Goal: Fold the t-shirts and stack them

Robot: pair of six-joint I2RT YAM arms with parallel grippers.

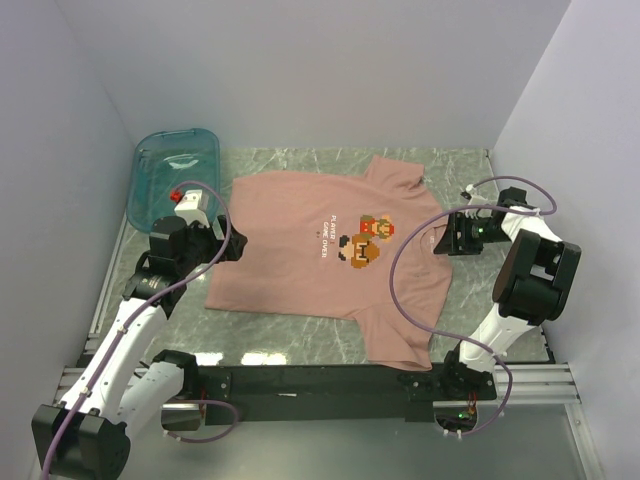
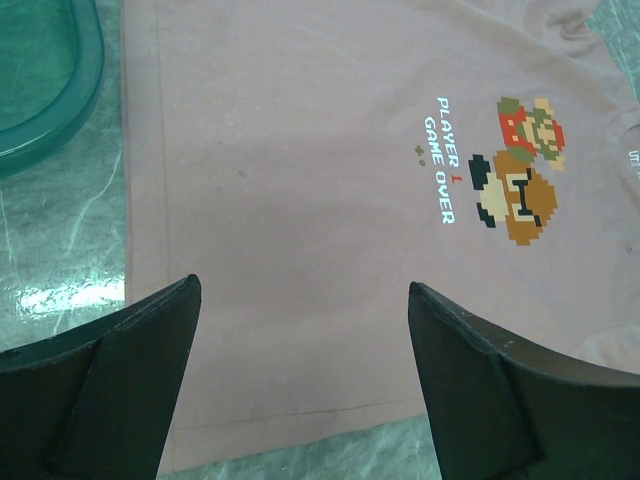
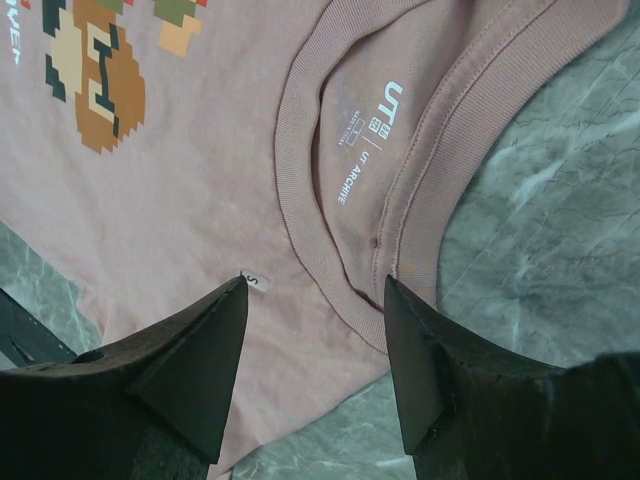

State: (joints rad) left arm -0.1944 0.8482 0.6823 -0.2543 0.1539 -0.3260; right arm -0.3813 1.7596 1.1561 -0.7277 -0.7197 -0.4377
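The dusty-pink short-sleeved cotton t-shirt (image 1: pixel 310 255) lies flat, print up, mid-frame on the grey marbled table (image 1: pixel 300 345). The left gripper (image 1: pixel 225 240), jaws wide, hovers over its hem at left. The right gripper (image 1: pixel 443 235), jaws also spread, hovers over its collar at right.

Pink t-shirt (image 1: pixel 300 255) spread flat on marble table (image 1: pixel 300 335), print facing up. My left gripper (image 1: pixel 233 243) over hem edge, my right gripper (image 1: pixel 441 238) at collar. Teal bin (image 1: pixel 160 190) far-left, near shirt corner.
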